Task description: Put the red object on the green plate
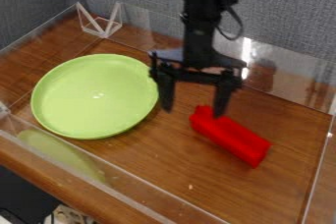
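The red object [231,136], a bright red elongated block, lies flat on the wooden table at the right front, angled down to the right. The green plate [94,94], round and lime-green, sits on the table at the left with nothing on it. My gripper [195,98] hangs pointing down between the two, open, its black fingers [167,91] spread wide with nothing between them. Its right finger stands just above the block's upper left end; whether it touches the block I cannot tell.
A clear acrylic wall [79,174] rings the wooden table [157,169]. A white wire stand [98,19] sits at the back left corner. A grey fabric panel forms the backdrop.
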Tool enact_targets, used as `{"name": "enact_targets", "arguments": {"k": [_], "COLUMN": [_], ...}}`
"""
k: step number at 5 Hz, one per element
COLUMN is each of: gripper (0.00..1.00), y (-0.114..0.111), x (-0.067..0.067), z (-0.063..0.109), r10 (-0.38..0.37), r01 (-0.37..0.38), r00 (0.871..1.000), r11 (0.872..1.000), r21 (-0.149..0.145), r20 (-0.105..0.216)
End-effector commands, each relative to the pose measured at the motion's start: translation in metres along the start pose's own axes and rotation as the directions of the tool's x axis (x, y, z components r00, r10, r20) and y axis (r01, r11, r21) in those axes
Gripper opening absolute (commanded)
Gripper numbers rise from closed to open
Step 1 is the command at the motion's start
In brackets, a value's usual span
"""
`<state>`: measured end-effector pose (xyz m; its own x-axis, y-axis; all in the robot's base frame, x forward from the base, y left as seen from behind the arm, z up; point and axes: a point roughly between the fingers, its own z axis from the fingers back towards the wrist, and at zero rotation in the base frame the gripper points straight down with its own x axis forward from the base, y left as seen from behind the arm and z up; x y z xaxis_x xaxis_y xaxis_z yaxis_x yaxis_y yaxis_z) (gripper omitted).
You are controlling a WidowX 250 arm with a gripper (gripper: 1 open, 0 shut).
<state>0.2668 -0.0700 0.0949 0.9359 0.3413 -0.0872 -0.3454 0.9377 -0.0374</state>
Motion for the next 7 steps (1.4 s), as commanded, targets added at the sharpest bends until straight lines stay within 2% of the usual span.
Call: {"name": "enact_targets", "arguments": {"k": [1,2,3,4,6,7], "gripper": [1.00,1.00,1.00,1.00,1.00,1.00], "y": [-0.0185,-0.0243,-0.0253,-0.0222,-0.0164,-0.0177], "x": [-0.0027,-0.0051,-0.0034,0.0006,0.0028,0.0032], "z": [0.0137,0.0122,0.0102,0.0117,0.0155,0.0137], "r10": [0.222,0.444,0.590,0.612,0.597,0.615], "r01": [-0.215,-0.426,-0.565,-0.585,-0.563,-0.579], "r00": [0.971,0.891,0.804,0.786,0.792,0.778], "r11": [0.972,0.890,0.798,0.781,0.794,0.781], "r21": [-0.093,-0.161,-0.208,-0.218,-0.229,-0.233], "r20": [0.085,0.095,0.081,0.084,0.125,0.130]}}
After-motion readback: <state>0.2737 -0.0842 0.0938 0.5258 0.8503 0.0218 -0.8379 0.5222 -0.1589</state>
